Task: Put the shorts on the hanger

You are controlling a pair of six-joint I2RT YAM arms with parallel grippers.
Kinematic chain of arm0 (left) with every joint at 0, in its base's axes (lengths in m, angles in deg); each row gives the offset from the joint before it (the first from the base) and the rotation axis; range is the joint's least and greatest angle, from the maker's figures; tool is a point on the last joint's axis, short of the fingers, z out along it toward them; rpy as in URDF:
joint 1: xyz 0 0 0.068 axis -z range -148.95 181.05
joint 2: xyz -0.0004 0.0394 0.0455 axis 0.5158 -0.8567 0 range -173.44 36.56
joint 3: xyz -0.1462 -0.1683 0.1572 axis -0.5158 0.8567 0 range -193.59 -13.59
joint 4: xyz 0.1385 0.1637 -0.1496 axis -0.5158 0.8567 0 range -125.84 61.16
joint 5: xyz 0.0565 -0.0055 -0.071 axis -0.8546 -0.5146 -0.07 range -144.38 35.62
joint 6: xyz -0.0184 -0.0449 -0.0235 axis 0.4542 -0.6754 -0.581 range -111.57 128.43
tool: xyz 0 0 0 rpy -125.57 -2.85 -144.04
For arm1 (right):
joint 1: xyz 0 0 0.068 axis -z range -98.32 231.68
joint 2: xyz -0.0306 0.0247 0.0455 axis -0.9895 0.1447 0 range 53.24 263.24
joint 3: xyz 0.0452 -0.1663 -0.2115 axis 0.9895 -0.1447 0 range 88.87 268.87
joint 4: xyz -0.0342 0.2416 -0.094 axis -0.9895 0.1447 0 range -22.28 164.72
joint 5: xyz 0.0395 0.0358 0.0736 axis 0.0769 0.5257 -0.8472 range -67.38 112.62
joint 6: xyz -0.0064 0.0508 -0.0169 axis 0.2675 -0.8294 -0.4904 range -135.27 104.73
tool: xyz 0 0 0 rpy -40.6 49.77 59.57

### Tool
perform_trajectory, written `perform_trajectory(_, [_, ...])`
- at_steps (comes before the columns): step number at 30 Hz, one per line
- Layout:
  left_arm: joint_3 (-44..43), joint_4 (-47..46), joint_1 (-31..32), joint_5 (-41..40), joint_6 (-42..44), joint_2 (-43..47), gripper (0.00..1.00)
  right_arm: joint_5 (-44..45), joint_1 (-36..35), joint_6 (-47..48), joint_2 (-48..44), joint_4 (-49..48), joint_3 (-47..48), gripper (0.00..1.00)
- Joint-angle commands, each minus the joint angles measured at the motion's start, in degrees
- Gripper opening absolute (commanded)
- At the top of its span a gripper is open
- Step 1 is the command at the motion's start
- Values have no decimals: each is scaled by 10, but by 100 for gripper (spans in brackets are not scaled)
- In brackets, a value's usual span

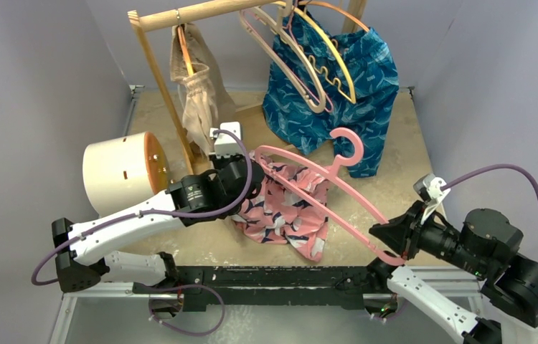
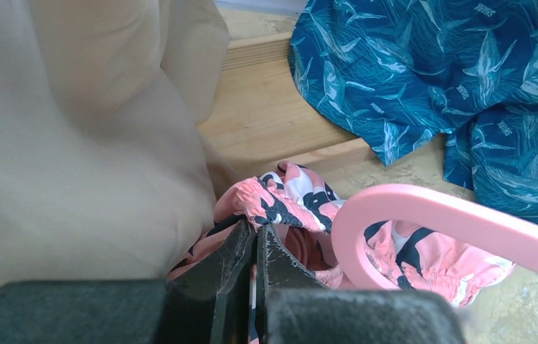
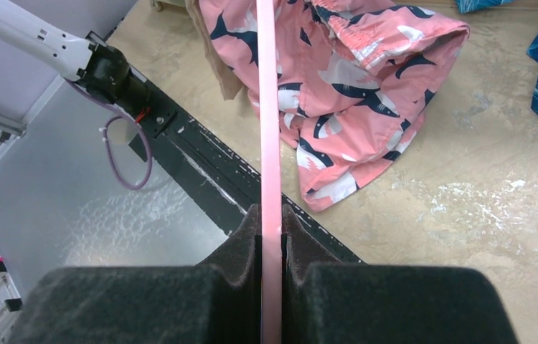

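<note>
**What the views are keeping out of sight**

From above, the left tool's (image 1: pixel 252 175) tips are sinking out of sight into the shorts (image 1: pixel 288 211). A stretch of the hanger (image 1: pixel 336 170) is vanishing inside the right tool (image 1: pixel 381 236). At the left wrist, the hanger is running off the right edge, and the beige shorts (image 2: pixel 72 143) are spilling past the frame. At the right wrist, the hanger's hook is lying beyond the top edge.

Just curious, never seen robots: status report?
Left hand shut on pink printed fabric shorts. Right hand shut on pink plastic hanger. Hanging beige shorts crowd left hand.
</note>
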Motion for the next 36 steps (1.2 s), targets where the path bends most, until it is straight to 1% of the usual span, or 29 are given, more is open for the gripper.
perform_trajectory(1, [-36, -25, -7, 5, 17, 3, 0, -9, -4, 21, -12, -19, -8, 0])
perform_trajectory(7, [-39, -47, -7, 76, 29, 15, 0, -8, -3, 52, 9, -24, 0, 0])
perform_trajectory(11, [-38, -51, -7, 94, 37, 15, 0, -25, -3, 63, 16, -24, -6, 0])
perform_trajectory(13, [-35, -51, -7, 93, 42, 12, 0, -37, -4, 66, 17, -24, -9, 0])
perform_trajectory(19, [-53, -2, -7, 28, 25, -12, 0, -37, -3, 57, 21, -23, 28, 0])
perform_trajectory(22, [-60, 3, -7, 24, 23, -16, 0, -29, -3, 48, 20, -22, 39, 0])
perform_trajectory(27, [-78, 5, -7, 35, 19, -14, 0, -35, -3, 44, 14, -22, 13, 0])
perform_trajectory(31, [-88, -4, -7, 67, 22, -5, 0, -26, -4, 45, 14, -23, -2, 0])
perform_trajectory(36, [-73, -50, -7, 138, 45, 25, 0, -10, -4, 61, 30, -24, -13, 0])
